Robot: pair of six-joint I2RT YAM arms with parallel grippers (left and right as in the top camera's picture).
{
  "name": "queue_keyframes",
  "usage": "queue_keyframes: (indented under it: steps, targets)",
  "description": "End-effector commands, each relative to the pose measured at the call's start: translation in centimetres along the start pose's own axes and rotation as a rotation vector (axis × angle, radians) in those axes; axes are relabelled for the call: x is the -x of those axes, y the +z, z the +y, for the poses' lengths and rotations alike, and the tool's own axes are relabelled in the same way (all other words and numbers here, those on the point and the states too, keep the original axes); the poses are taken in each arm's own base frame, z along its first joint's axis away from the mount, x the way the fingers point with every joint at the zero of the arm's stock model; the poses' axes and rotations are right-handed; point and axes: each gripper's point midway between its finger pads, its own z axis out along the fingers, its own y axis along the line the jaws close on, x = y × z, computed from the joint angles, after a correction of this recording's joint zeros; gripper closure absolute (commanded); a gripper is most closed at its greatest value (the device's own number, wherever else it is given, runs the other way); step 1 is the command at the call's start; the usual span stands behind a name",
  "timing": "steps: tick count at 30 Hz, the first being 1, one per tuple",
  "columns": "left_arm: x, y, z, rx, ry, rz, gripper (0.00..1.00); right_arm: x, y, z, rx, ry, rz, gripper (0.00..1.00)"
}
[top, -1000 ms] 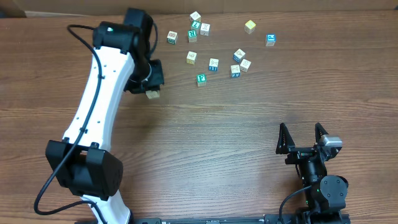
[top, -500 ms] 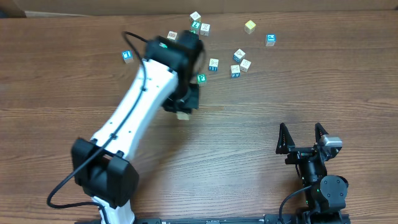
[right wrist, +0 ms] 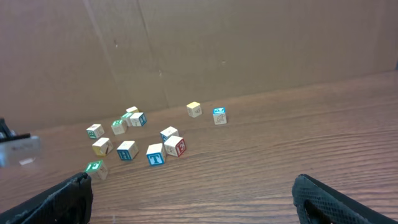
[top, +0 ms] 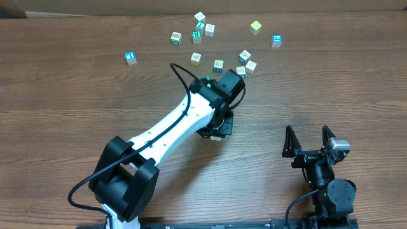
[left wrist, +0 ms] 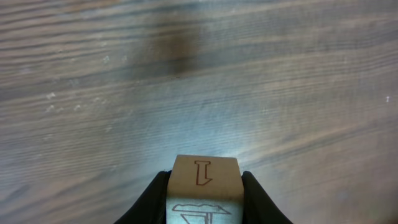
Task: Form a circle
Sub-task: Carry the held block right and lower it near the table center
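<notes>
Wooden cubes [top: 218,64] scattered, cream cube [left wrist: 204,180] gripped

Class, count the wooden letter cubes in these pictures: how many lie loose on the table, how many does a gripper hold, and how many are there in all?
Loose cubes on the table: 14 (one half hidden by the arm from overhead)
Held cube in the left gripper: 1
Total: 15

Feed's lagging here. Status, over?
Left claw shut on one cube, over the table. Right claw open, parked. Other cubes scattered far side, no circle yet. Nothing beneath the held cube.
</notes>
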Motion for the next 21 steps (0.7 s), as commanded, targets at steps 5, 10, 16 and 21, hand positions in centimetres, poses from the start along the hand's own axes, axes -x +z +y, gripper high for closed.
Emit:
queue_keyframes:
  steps: [5,10,16,21]
  targets:
    - [1.5,2.3,1.9,0.074,-0.128,-0.127,0.82,-0.1,0.0,0.0,0.005,-0.014,-0.006,0.0]
    - [3.2,2.7,2.9,0.125,-0.133,-0.229,0.83,-0.1,0.0,0.0,0.005,-0.014,-0.006,0.0]
    - [3.4,3.5,2.9,0.114,-0.134,-0.247,0.84,-0.1,0.0,0.0,0.005,-0.014,-0.006,0.0]
    - [3.0,4.3,3.2,0.112,-0.168,-0.246,0.84,-0.1,0.0,0.0,0.005,-0.014,-0.006,0.0]
